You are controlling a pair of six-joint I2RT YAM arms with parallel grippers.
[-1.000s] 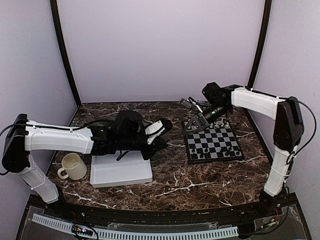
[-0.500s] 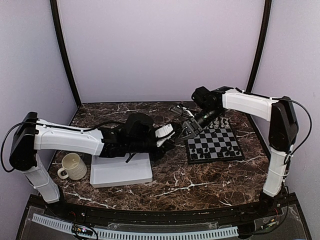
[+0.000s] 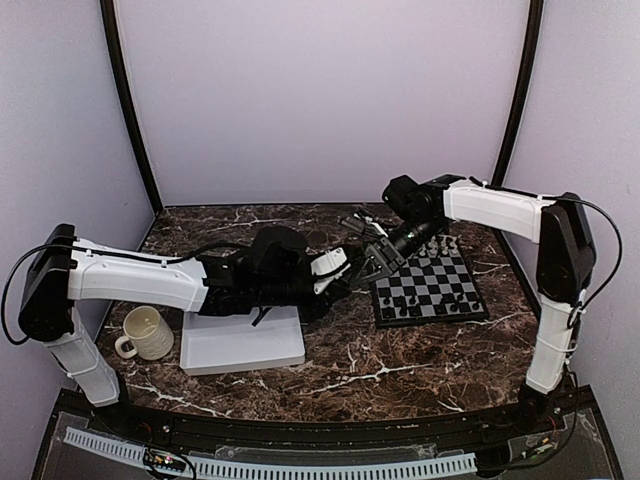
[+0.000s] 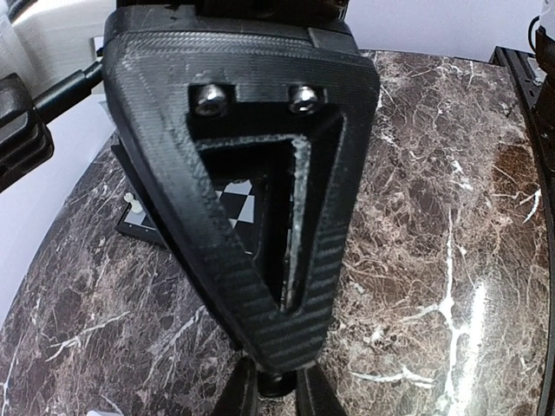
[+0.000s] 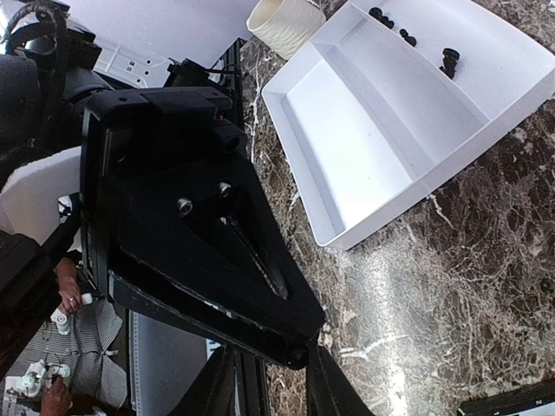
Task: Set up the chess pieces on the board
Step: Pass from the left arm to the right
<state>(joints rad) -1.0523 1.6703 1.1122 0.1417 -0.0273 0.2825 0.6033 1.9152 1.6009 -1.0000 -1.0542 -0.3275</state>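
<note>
Black left fingers [image 4: 251,286] near right fingers [image 5: 199,260] beside the board [image 3: 447,276]; cannot tell either's grip.

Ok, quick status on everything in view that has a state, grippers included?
chessboard: lying flat, partly set.
black chessmen: standing along the board's near rows.
white chessmen: standing at its far edge.
white tray: holds spare black chessmen in one compartment, other bare.
mug: upright.
left gripper: shut, just off the board; whether it holds anything is unclear.
right gripper: close beside it, jaws unclear.
</note>
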